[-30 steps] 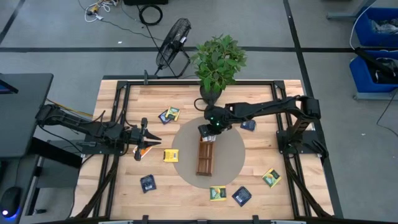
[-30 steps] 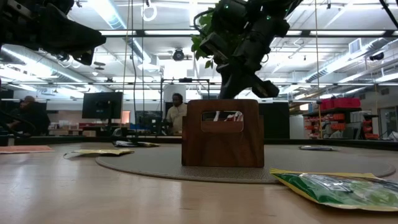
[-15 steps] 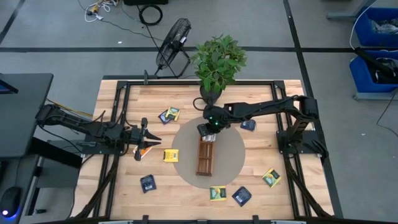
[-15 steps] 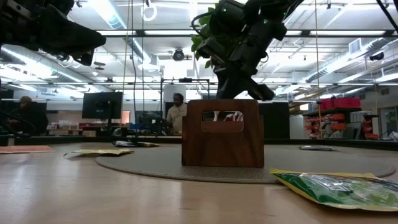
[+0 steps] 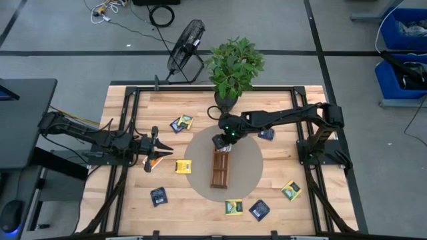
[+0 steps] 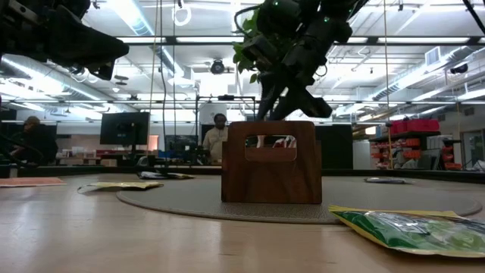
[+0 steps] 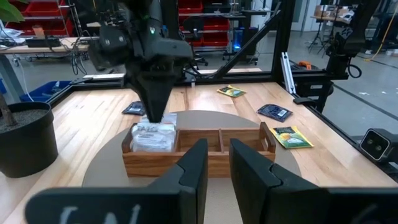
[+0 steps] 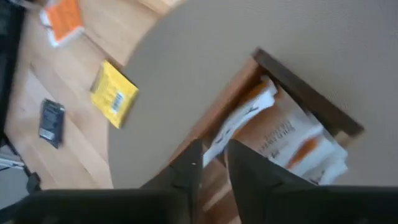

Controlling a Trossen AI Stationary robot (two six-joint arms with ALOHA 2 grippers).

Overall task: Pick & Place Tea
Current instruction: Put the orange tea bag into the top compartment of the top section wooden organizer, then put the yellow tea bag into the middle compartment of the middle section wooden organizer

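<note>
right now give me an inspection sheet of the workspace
surface: wooden table with a round grey mat.
job's things: wooden tray on the mat, an orange and white sachet in its end compartment; other sachets loose on the table.
clutter: potted plant at the table's far edge.
grippers: right gripper above the tray's filled end, fingers slightly apart; left gripper waits at the left side.
cables: some on the floor.
surroundings: fan, blue bins, a person behind.
</note>
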